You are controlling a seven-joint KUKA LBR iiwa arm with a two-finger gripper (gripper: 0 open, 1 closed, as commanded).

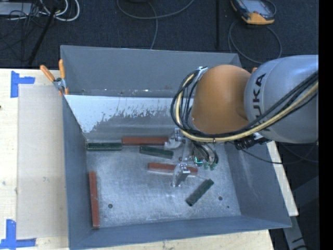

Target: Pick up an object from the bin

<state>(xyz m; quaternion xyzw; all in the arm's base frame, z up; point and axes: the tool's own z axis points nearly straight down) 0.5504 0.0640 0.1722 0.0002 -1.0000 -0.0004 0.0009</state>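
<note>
My gripper [180, 175] is low in the middle of the bin, under the orange wrist cover. It stands at the right end of a short red-brown stick [162, 166] that lies flat on the floor. A dark green stick [155, 151] lies just behind that one. Another dark green stick [200, 191] lies slanted just to the right and front of the gripper. I cannot make out whether the gripper touches the red-brown stick.
A longer red-brown stick [143, 140] and a green stick [104, 146] lie along the foot of the back wall. A red-brown stick [93, 199] lies along the left wall. The arm and its cables cover the bin's right rear part.
</note>
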